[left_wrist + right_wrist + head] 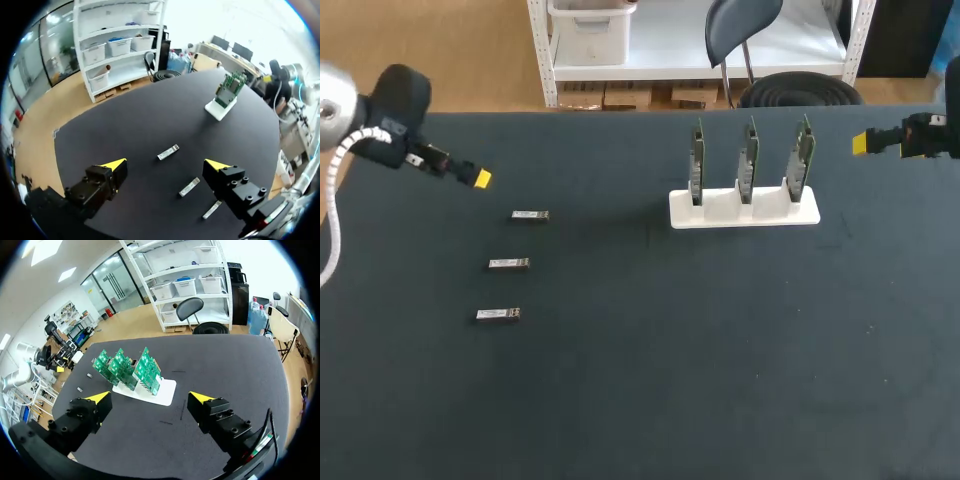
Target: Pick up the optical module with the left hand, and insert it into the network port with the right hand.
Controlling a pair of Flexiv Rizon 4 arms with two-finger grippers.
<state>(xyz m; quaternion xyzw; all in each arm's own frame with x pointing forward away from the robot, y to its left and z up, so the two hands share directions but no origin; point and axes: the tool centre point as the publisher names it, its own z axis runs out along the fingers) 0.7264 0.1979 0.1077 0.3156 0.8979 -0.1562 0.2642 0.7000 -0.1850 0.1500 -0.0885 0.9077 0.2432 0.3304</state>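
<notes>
Three small silver optical modules lie in a column on the black table: the far one (pixel 530 215), the middle one (pixel 509 264) and the near one (pixel 498 314). My left gripper (pixel 478 178) hangs open and empty above the table, up and to the left of the far module. In the left wrist view the gripper (pixel 165 164) stands wide, with the modules (pixel 168 152) (pixel 189 186) on the table below it. A white stand (pixel 744 210) holds three upright green circuit boards (pixel 749 158). My right gripper (pixel 861 143) is open, off to the stand's right, and looks toward the boards (pixel 125 367).
The black table (pixel 650 360) has broad bare room between the modules and the stand, and in front of both. In the right wrist view the gripper (pixel 149 397) has the stand's white base (pixel 167 390) ahead of it.
</notes>
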